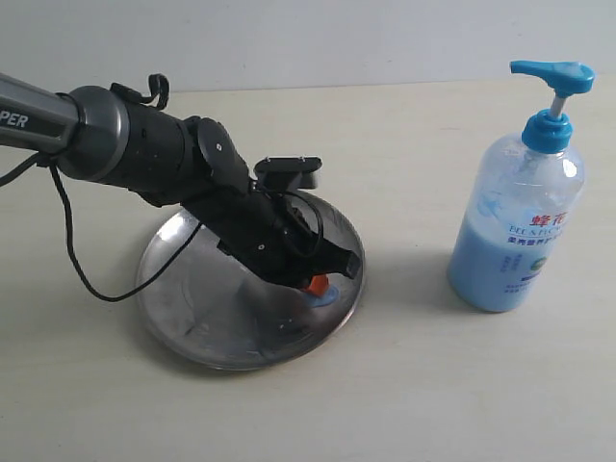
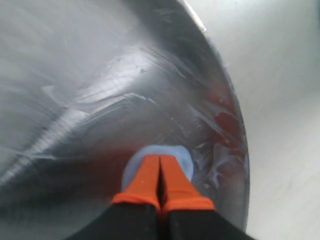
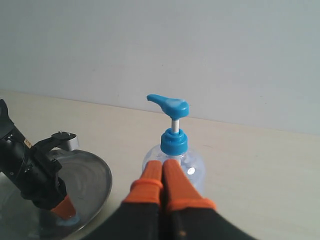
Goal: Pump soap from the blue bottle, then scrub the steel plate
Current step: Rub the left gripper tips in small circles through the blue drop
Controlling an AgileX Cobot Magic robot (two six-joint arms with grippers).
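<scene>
The steel plate (image 1: pixel 192 308) lies on the table at the left, its surface smeared. My left gripper (image 1: pixel 318 285) is shut, its orange tips pressed into a pale blue blob of soap (image 1: pixel 325 295) near the plate's right rim. In the left wrist view the shut gripper (image 2: pixel 160 162) rests on the soap (image 2: pixel 184 159) with smears across the steel plate (image 2: pixel 100 90). The blue bottle (image 1: pixel 517 231) stands upright at the right, untouched. My right gripper (image 3: pixel 163 167) is shut and empty, hovering in front of the blue bottle (image 3: pixel 196 167), whose pump head (image 3: pixel 169 105) is raised.
A black cable (image 1: pixel 82 260) hangs from the left arm over the plate's left edge. A pale wall (image 1: pixel 308 38) backs the beige table (image 1: pixel 433 385). The left arm's camera bracket (image 1: pixel 287 171) juts above the plate.
</scene>
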